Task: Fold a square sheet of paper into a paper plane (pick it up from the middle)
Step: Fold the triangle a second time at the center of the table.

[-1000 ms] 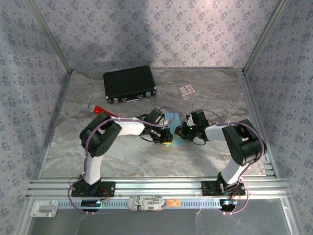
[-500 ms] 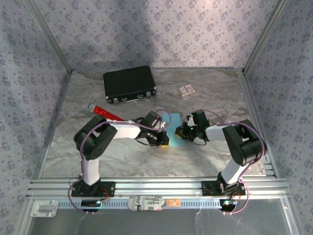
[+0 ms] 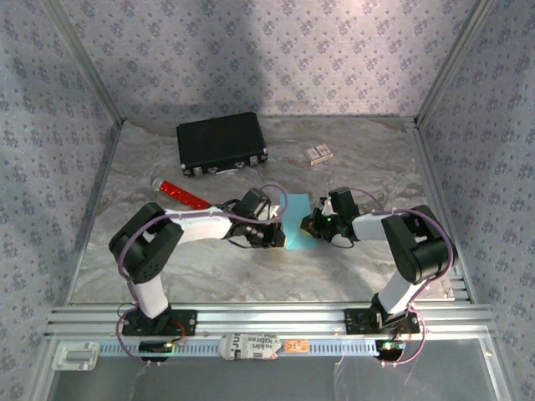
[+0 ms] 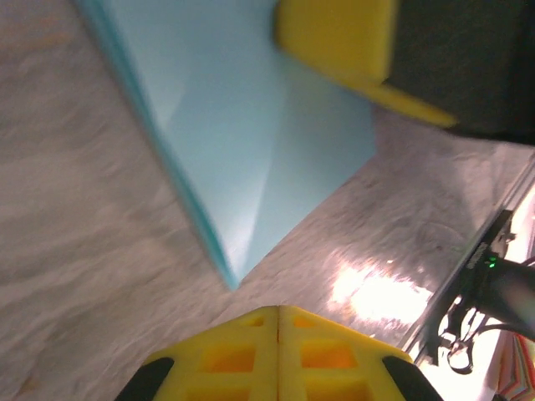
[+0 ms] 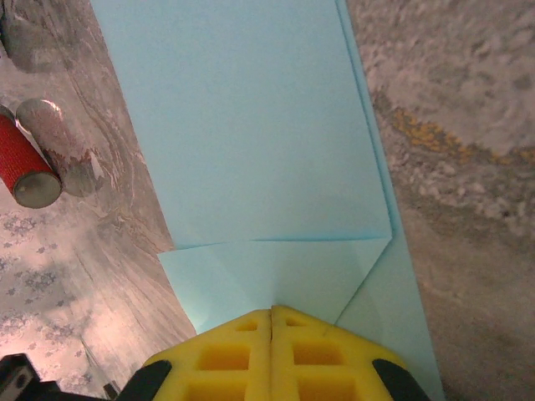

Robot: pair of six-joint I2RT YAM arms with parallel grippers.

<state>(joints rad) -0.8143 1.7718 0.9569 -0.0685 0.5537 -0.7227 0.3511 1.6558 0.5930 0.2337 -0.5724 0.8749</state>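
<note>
back wall (image 3: 292,50): pale blue-grey, small flower print, broad shadow across the middle
left wall (image 3: 42,167): same print
right wall (image 3: 493,150): same print
corner posts (image 3: 84,58): bare metal, slanting up from the back corners
table top (image 3: 376,267): grey marbled sheet, bright glare patch (image 4: 368,284)
near edge: slotted aluminium rails (image 3: 276,317)

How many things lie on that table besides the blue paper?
3: black case at the back left, small box to its right, red tube nearer, left. Others may be hidden.
</note>
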